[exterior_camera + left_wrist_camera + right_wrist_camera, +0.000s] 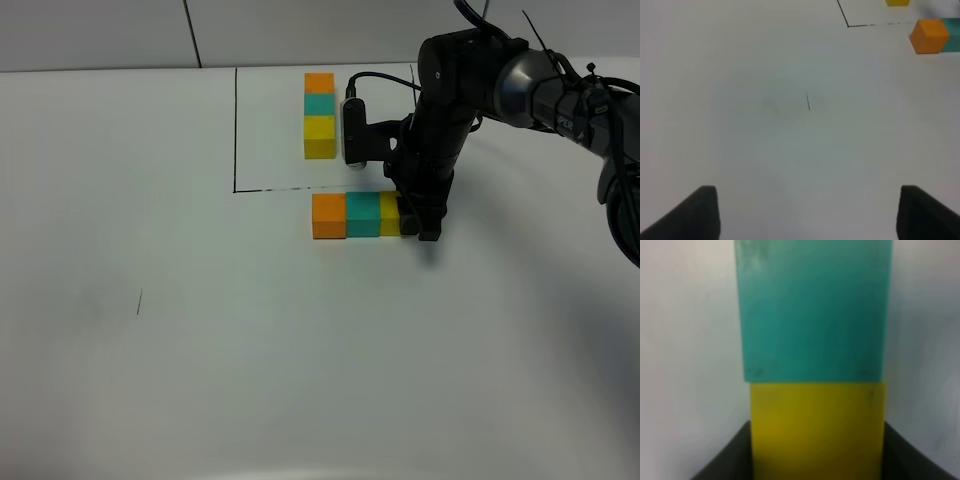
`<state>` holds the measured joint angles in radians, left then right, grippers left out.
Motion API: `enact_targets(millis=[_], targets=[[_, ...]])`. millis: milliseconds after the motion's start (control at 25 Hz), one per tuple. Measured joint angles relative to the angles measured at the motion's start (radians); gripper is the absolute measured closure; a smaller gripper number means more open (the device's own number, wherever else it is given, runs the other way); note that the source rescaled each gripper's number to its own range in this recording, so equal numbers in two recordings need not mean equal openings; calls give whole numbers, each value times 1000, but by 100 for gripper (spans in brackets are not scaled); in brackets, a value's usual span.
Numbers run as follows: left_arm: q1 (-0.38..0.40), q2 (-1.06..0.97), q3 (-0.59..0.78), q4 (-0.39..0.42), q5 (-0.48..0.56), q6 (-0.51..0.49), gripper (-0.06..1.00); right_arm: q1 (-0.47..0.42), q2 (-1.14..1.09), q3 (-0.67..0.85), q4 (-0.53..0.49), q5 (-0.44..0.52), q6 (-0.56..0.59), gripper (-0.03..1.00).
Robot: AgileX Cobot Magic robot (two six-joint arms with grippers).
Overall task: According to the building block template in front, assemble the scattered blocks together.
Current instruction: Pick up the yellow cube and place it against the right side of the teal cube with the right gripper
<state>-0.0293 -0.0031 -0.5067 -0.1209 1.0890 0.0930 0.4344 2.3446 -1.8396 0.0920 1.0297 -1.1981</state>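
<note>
Template (320, 115): three joined cubes, orange, teal and yellow, in a column at the far side of the worktop (200, 360), inside a thin black drawn frame (235, 130).
Orange block (329, 216): just outside the near line of the frame, at the left end of a row of three loose cubes; it touches its neighbour.
Teal block (363, 214): middle of the row, in contact with the cubes on both sides.
Yellow block (389, 213): right end of the row, pressed against the teal block.
Row order: orange, teal, yellow, the same order as the template.
Right claw (412, 222): lowered to the worktop, with its fingers (722, 462) closed against two opposite sides of the yellow block; it holds nothing else.
Left claw (808, 192): spread wide and empty, held over the worktop well apart from the row.
Mark (808, 101): short dark line on the worktop ahead of the left claw.
</note>
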Motion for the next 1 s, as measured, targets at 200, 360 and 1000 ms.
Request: enact_targets(millis=[200,360,1000], targets=[[0,0,0,0,0,0,33,0,0,-1,0,0,0,95],[0,0,0,0,0,0,33,0,1,-1,0,0,0,95],[0,0,0,0,0,0,33,0,2,-3,7,4,-11,95]])
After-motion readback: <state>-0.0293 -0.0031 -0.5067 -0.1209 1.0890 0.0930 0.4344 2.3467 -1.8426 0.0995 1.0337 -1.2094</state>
